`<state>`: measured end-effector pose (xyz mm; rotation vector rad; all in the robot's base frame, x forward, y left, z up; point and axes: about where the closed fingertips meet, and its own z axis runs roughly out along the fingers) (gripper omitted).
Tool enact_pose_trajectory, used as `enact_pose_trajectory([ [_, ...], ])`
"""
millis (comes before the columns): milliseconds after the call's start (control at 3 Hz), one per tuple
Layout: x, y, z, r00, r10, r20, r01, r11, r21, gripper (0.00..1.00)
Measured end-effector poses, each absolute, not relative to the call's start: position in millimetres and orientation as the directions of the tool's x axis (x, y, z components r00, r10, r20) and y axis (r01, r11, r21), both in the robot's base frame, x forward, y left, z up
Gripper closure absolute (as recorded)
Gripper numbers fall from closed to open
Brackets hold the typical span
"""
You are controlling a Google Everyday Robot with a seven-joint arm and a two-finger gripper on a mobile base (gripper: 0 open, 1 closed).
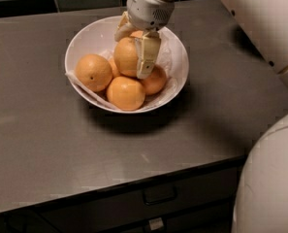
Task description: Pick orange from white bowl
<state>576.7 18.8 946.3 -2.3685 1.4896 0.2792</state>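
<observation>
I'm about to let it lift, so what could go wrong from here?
The tool sits over the white bowl, open around the orange. One finger lies across the front of the round fruit, so it may roll out on lifting. The neighbouring oranges beneath touch it and could shift.

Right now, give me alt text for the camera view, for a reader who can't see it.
The end effector reaches down into a white bowl on a grey countertop, its fingers open around the largest, paler orange. Smaller, deeper-coloured oranges lie around it on crinkled white paper.
</observation>
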Motion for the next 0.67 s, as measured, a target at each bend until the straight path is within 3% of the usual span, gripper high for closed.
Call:
enact_pose_trajectory([
  [667,576.7,20.3,937.7,0.427,-0.839,-0.338,-0.904,-0.402,-0.145,0.3],
])
